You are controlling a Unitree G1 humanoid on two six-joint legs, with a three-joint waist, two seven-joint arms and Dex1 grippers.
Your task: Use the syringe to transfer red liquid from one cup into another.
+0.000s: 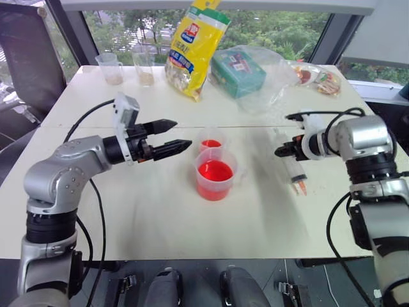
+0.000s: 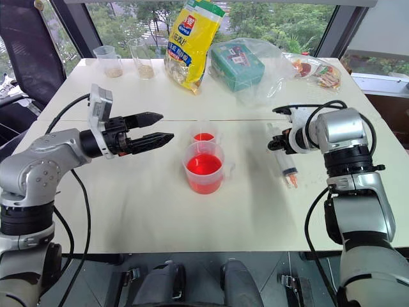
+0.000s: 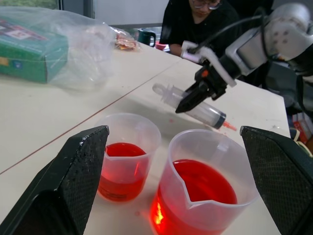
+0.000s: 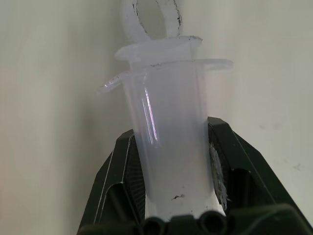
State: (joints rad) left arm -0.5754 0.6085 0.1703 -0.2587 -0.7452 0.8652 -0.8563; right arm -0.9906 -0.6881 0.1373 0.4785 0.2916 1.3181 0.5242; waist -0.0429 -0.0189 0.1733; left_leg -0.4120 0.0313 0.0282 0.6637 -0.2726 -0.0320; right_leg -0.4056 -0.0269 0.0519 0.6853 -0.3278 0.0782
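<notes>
Two tools: right tool [image 1: 285, 151] grips the syringe [image 1: 295, 167]; left tool [image 1: 171, 135] spread wide.

Syringe [image 1: 296, 167]: translucent clear barrel, whitish plunger, orange-red tip.
Handled beaker [image 1: 215, 174]: clear plastic, bright red liquid [image 1: 215, 171] inside.
Smaller cup [image 1: 211, 141]: clear, holding the same red.
Gripper fingers [image 3: 73, 181]: black, finely cross-hatched pads.
Table [image 1: 160, 211]: plain cream-white.
Snack bag [image 1: 195, 48], near the far edge: yellow with blue-and-white label.
Box [image 1: 238, 72] in clear plastic wrap: teal green.
Two tall cups [image 1: 110, 68], far left corner: clear, brownish contents.
</notes>
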